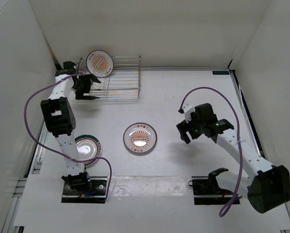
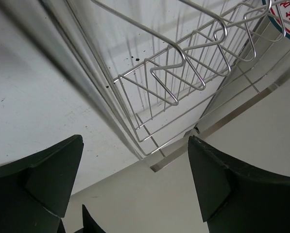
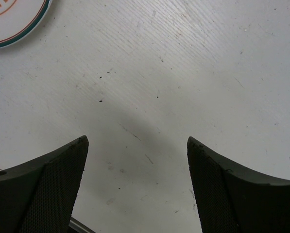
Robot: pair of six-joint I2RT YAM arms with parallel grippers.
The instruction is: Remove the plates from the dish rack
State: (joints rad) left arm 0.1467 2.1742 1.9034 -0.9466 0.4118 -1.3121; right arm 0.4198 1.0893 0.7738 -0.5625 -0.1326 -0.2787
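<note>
A flat white table (image 1: 183, 92) is seen from above. A rectangular rack of thin silvery wire (image 1: 120, 80) is set at about eleven o'clock on it. Three small round white plates with dark rims are counted. A plate with an orange sunburst centre (image 1: 99, 63) is stood up in the rack, at its nine o'clock end. A second orange sunburst plate (image 1: 140, 138) is laid flat in the middle of the table. A plate with a plain pale centre (image 1: 86, 147) is laid flat at about eight o'clock, partly hidden by the left arm (image 1: 62, 121).

The left gripper (image 1: 86, 94) is held at six o'clock of the standing plate, beside the rack's corner. Its jaws are spread wide and nothing is held. The right gripper (image 1: 184, 132) is hung over bare table at three o'clock, well apart from the rack. Its jaws are spread too, with nothing held.

Two plates seem to be out, so the last one is judged to be the step in hand. Next, the left jaws need to be brought around that plate's rim and pinched shut. Then the plate needs to be lifted straight up, so the wires are not caught.
</note>
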